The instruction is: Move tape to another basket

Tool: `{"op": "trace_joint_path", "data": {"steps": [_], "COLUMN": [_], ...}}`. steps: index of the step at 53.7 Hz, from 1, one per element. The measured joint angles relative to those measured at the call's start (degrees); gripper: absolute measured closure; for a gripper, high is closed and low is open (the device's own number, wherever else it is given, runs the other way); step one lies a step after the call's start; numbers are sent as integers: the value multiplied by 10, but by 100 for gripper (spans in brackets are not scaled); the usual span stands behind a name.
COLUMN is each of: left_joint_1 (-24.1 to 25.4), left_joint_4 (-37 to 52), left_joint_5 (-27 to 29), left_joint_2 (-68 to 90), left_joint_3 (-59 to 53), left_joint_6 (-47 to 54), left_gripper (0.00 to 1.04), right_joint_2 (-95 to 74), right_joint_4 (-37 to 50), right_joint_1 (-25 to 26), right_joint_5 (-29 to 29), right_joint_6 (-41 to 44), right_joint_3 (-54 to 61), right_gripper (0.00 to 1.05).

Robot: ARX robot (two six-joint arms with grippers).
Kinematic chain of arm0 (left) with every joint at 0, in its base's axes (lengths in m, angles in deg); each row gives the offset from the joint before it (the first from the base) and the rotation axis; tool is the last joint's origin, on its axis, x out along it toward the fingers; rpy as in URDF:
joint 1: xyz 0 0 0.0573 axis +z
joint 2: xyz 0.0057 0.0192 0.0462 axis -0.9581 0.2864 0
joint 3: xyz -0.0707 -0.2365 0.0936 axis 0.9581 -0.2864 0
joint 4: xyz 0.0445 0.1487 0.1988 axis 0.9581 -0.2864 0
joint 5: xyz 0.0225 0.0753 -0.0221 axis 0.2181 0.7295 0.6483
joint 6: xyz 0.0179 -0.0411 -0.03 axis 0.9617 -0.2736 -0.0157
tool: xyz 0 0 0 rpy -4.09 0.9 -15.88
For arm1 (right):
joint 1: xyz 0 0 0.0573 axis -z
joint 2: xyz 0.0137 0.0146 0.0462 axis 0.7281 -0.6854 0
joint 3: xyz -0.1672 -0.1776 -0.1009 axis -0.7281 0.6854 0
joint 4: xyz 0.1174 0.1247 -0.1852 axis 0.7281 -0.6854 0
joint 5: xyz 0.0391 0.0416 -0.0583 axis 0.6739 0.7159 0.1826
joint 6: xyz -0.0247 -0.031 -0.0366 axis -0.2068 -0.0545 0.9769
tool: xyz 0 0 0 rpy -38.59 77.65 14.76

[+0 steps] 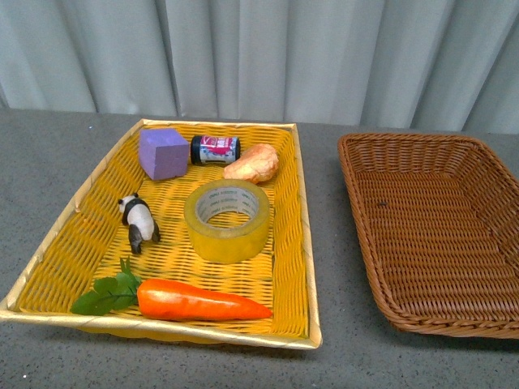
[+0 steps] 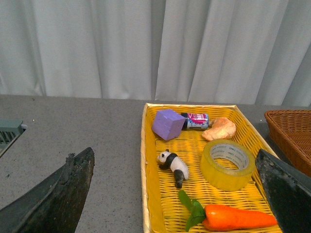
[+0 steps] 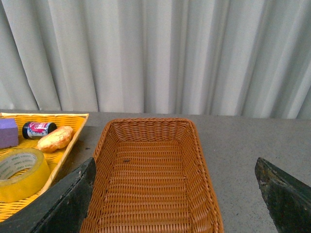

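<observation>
I see the tape (image 1: 227, 220) lying flat, hole upward, near the middle of the yellow basket (image 1: 302, 203). It is a glossy, translucent yellowish ring around a white printed core, and the print is too small for me to read. The yellow basket is a tight, bright weave with a pale rim, and it sits toward the counter's left side with its front rim close to the near edge.

Around the tape, and apart from it, are a matte purple block (image 1: 163, 152), a small dark bottle (image 1: 215, 150), a lumpy tan bread piece (image 1: 252, 163), a panda figure (image 1: 139, 220) and a shiny orange carrot (image 1: 199, 301).

The brown basket (image 1: 442, 235) is coarse dark wicker with sloped walls and stands toward the counter's right edge, with its far right side cut off. A strip of bare grey counter (image 1: 328, 243) separates the two baskets.

The left gripper (image 2: 173, 154) and the right gripper (image 3: 175, 162) are both spread wide with nothing between the fingers. Neither arm shows in the front view.
</observation>
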Motion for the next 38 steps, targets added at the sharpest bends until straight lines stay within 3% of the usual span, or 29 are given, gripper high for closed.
{"op": "trace_joint_path", "data": {"steps": [38], "left_joint_1": [0], "left_joint_4": [0], "left_joint_5": [0], "left_joint_2": [0], "left_joint_3": [0], "left_joint_6": [0], "left_gripper": [6], "right_joint_2": [0], "right_joint_4": [0], "right_joint_1": [0], "right_joint_5": [0], "right_joint_6": [0], "right_joint_3": [0], "right_gripper": [9]}}
